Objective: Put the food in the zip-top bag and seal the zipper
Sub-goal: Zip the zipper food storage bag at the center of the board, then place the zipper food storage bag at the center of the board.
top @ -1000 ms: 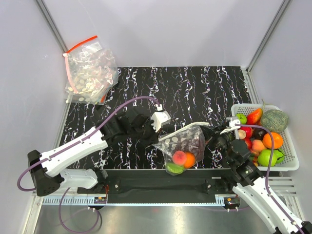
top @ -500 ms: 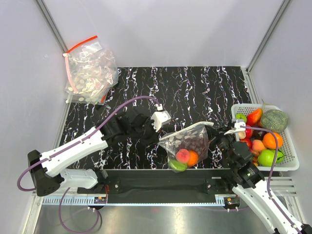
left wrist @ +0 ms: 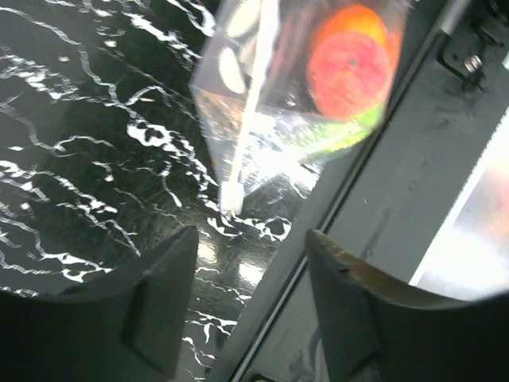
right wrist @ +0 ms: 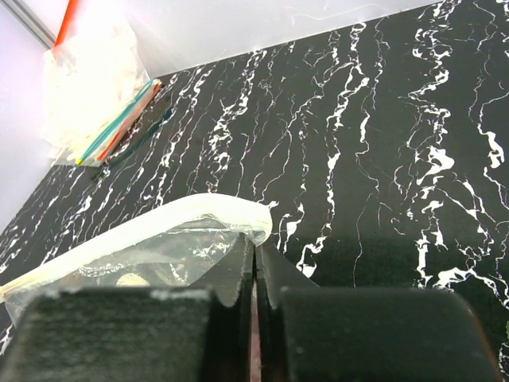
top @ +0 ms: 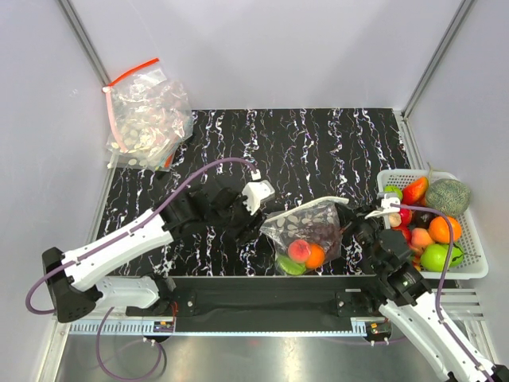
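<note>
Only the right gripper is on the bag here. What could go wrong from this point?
1. The right gripper alone pinches the zip-top bag near one end of the zipper; the fruit's weight could pull the thin plastic from its shut jaws.
2. The left gripper is open and off the bag, whose peach and orange sag near the front edge of the table; it might slide off.
3. I cannot tell whether the zipper is fully sealed; fruit could escape.
</note>
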{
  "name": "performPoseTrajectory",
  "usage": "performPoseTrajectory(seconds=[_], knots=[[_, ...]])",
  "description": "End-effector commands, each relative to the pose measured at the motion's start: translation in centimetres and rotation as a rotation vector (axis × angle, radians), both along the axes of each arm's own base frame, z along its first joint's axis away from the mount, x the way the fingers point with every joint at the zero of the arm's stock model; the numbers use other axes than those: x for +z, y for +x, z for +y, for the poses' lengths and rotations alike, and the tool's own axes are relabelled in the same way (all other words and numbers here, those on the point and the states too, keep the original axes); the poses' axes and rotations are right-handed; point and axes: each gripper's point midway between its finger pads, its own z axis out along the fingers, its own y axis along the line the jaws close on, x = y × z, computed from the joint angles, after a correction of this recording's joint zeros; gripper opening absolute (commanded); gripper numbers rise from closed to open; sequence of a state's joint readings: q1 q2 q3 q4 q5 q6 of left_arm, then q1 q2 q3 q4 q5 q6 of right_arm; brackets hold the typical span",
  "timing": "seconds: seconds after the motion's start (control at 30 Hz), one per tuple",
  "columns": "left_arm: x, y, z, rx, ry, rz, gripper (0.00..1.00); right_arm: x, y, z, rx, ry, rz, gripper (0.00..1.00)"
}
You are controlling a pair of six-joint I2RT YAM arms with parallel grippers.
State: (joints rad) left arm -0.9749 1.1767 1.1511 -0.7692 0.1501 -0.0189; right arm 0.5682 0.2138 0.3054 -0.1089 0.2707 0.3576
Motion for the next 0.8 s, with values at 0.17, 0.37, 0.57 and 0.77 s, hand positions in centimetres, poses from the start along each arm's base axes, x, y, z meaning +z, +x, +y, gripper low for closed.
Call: performPoseTrajectory(seconds=[0.17, 0.37, 0.57, 0.77], knots=[[4.3, 4.2, 1.3, 0.255, -0.132, -0.191, 0.70, 6.5, 0.2, -0.2, -0.007, 0.015, -0.119, 0.00], [6.2, 6.3, 3.2, 0.405, -0.215, -0.227, 0.72, 8.2, 1.6, 0.0, -0.036, 0.006, -0.122, 0.00], [6.8, 7.8, 5.3, 0.518, -0.261, -0.242, 0.74, 8.6, 4.5, -0.2, -0.143, 0.023, -0.106, 0.00], [6.5, 8.2, 6.1, 0.546, -0.277, -0.236, 0.74, 11.0, 7.7, -0.4, -0.246, -0.028, -0.130, 0.00]])
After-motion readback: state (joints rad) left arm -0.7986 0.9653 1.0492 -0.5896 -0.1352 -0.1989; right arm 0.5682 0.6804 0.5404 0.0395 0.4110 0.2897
